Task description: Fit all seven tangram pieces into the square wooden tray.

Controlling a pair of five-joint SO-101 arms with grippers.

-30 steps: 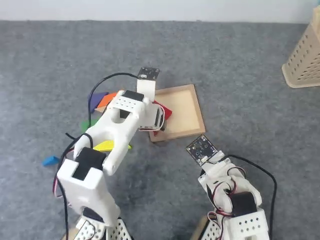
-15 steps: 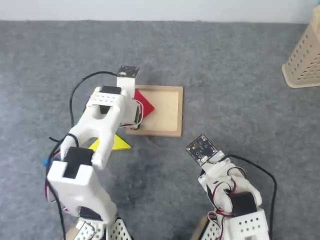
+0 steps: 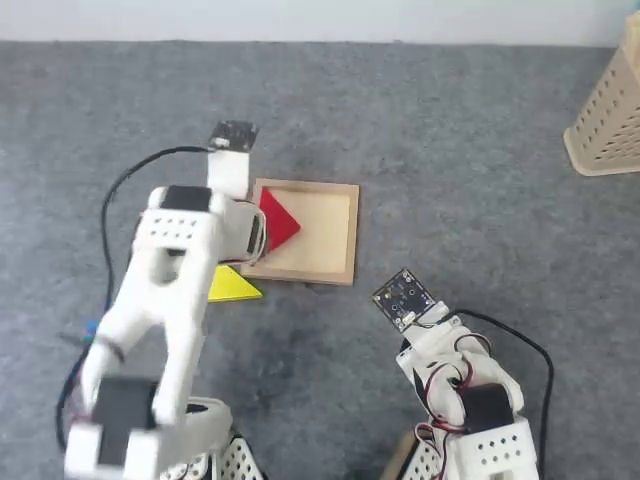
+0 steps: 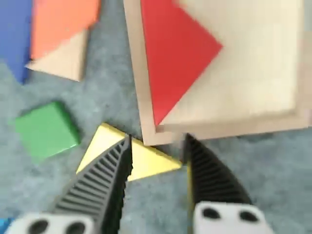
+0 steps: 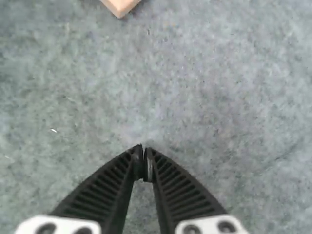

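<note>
The square wooden tray lies mid-table with a red triangle inside it, against its left wall. In the left wrist view the red triangle sits in the tray. My left gripper hangs open just off the tray's near-left corner, above a yellow triangle. Beside it on the carpet lie a green square, an orange piece, a blue piece and a pale wooden piece. My right gripper is shut on nothing, over bare carpet near the front.
Grey carpet covers the table. The left arm hides most loose pieces in the high view; the yellow triangle peeks out beside it. A perforated beige basket stands at the far right. A tray corner shows ahead of the right gripper.
The left arm has swung to the left, and the tray with the red triangle slid left and turned squarer to the table. The right arm has not moved.
</note>
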